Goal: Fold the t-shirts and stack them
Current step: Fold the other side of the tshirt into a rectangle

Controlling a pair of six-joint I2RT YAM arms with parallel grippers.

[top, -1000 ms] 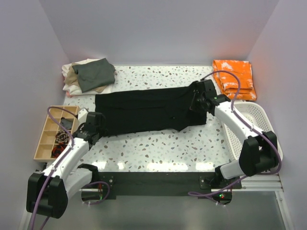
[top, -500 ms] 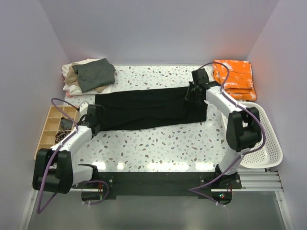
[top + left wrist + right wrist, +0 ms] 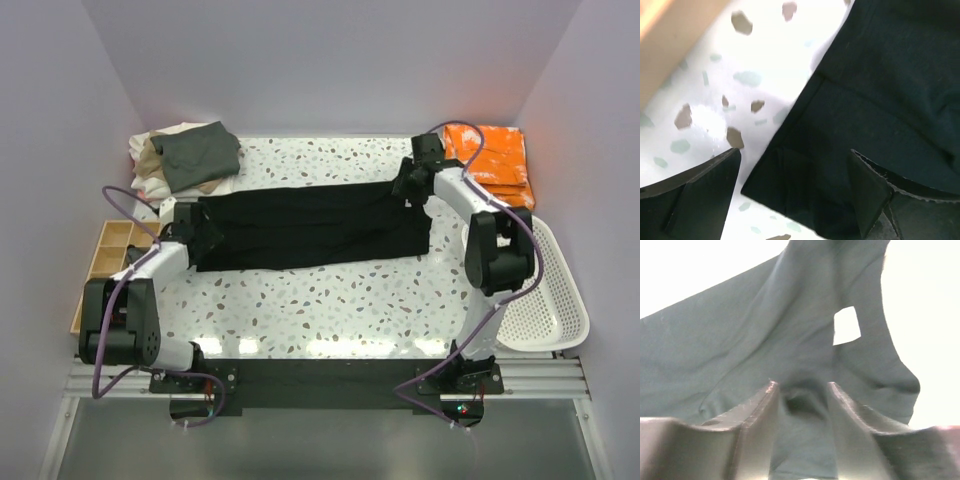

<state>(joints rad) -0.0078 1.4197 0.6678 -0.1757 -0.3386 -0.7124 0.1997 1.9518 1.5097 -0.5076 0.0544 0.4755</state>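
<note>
Shift since a second ago: both arms reach farther across the tabletop (image 3: 330, 300). The left gripper (image 3: 795, 152) has moved up along the shirt's left end, and the right gripper (image 3: 802, 390) has gone from the shirt's right half to its far right corner.
White basket (image 3: 545, 300): sits at the near right edge, beside the right arm.
Wooden tray (image 3: 98, 262): lies at the near left edge, partly covered by the left arm and its cable.
Left jaws: set wide over the near left corner of the black t-shirt (image 3: 310, 228). The hem lies flat on the speckled top between them, and nothing is gripped.
Black t-shirt: stretches across the middle of the tabletop as one long band, left to right, flat for most of its length.
Right jaws: partly open, with none of the shirt's cloth held between them. In the right wrist view the fabric rises in folds toward the fingers, with bright background showing through one gap.
Folded stack: sits in the far left corner, right beside the black shirt, with the grey-green t-shirt (image 3: 200, 152) on top and the tan t-shirt (image 3: 150, 162) and cream t-shirt (image 3: 180, 130) showing beneath it.
Orange cloth (image 3: 495, 160): lies folded in the far right corner, just beyond the right arm.
</note>
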